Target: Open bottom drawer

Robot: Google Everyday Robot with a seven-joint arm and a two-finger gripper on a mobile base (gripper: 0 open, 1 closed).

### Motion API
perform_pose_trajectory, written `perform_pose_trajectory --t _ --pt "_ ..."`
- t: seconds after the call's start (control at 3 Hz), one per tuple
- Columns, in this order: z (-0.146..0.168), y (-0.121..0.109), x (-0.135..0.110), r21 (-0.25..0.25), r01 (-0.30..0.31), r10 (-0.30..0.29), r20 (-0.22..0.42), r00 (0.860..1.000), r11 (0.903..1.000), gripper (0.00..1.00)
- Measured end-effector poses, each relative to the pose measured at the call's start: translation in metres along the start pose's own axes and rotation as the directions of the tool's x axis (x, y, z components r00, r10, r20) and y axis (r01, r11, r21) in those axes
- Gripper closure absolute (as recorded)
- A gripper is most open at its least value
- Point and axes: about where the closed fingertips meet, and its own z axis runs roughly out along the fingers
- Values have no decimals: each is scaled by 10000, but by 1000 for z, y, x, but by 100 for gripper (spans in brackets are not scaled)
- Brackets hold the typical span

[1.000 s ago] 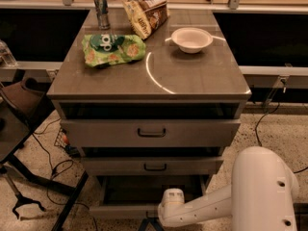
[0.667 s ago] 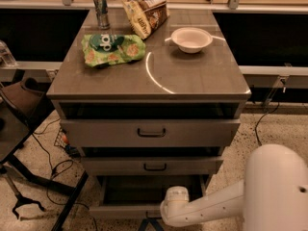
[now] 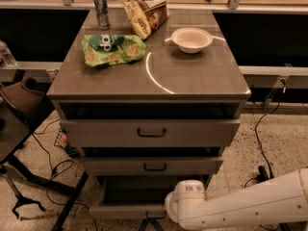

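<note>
The grey cabinet (image 3: pixel 154 83) has three drawer fronts. The bottom drawer (image 3: pixel 120 211) is the lowest one; it stands pulled out, so its plain grey tray (image 3: pixel 139 189) shows from above. Its small dark bar handle (image 3: pixel 155 214) is fully in view. My gripper (image 3: pixel 153 224) is at the picture's lower edge, right at that handle, below my white wrist (image 3: pixel 185 201). The white arm (image 3: pixel 260 206) runs off to the lower right. The mid-sized drawer (image 3: pixel 192 166) and the tallest drawer (image 3: pixel 202 132) above it each stand a little way out.
On the cabinet top lie a green snack bag (image 3: pixel 113 49), a metal can (image 3: pixel 101 9), a brown snack bag (image 3: pixel 144 13) and a white bowl (image 3: pixel 191 39). A dark chair (image 3: pixel 19 100) and black cables (image 3: pixel 53 162) are at the left. A cable (image 3: pixel 262 172) lies at the right.
My arm's bulky white upper part has swung right and down, mostly out of the picture. The wrist shifted slightly right. The bottom drawer stays pulled out as before.
</note>
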Motion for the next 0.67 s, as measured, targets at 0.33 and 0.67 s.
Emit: perform_pose_trajectory --t 0.33,0.67 --pt "-23 -26 19 690 53 -5 -689 9976 9976 100" --pt "-19 -51 48 1387 389 -197 -1370 9904 9896 100"
